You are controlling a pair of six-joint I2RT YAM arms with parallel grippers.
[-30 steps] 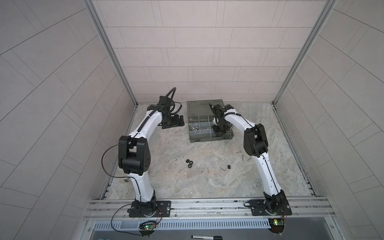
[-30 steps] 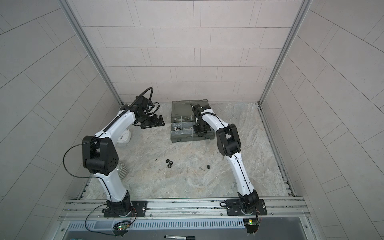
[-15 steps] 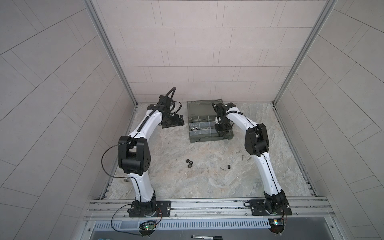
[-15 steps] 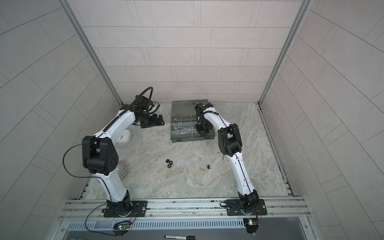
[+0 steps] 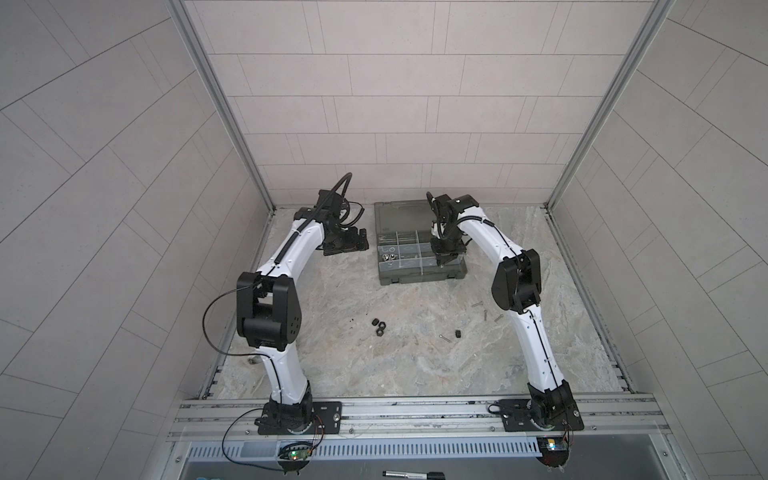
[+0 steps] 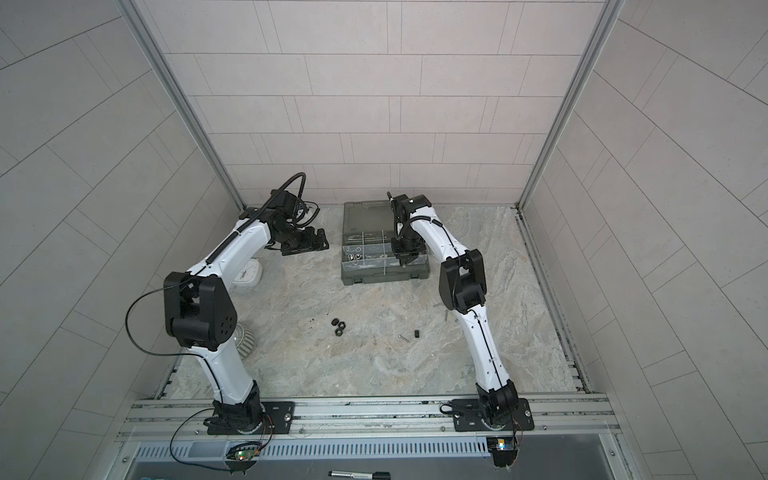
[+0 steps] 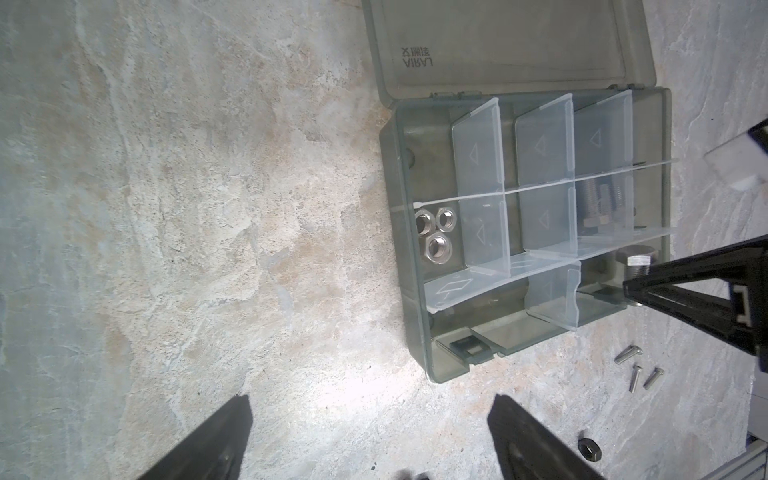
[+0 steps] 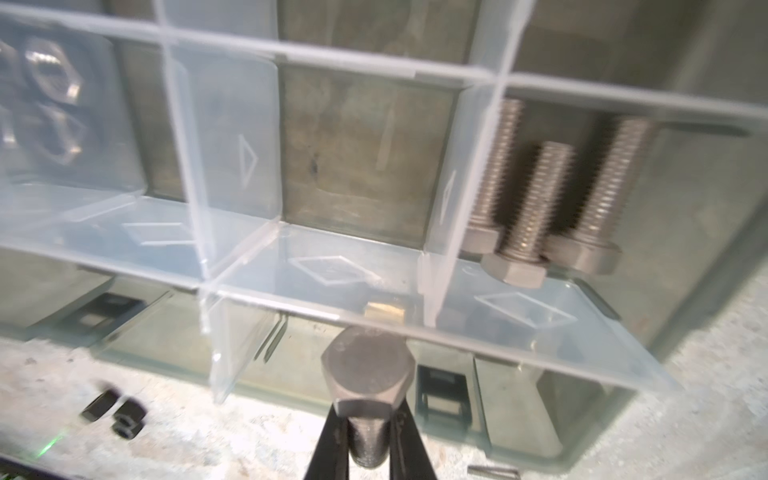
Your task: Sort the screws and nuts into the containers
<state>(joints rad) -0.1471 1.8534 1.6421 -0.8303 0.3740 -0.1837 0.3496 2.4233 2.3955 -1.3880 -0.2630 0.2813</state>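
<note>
A: Well, why is the right claw (image 8: 368, 436) clamped on that thick bolt (image 8: 368, 374) by its shank, at the case's (image 5: 419, 278) front wall?

B: Probably to lay it beside the three bolts (image 8: 536, 208) in the end compartment (image 8: 685, 187). The left claw (image 7: 370, 440) stands wide apart and empty over the worktop (image 5: 415, 365), likely keeping clear.

A: And the rest?

B: Silver nuts (image 7: 434, 230) share one compartment. Black nuts (image 5: 379, 326) and thin screws (image 7: 634, 376) lie loose. Which compartment the bolt hangs over, I can't tell; the dividers (image 7: 478, 166) blur it.

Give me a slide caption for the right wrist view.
Right gripper holds a hex bolt at the organizer case, three bolts already lying in one compartment.
</note>
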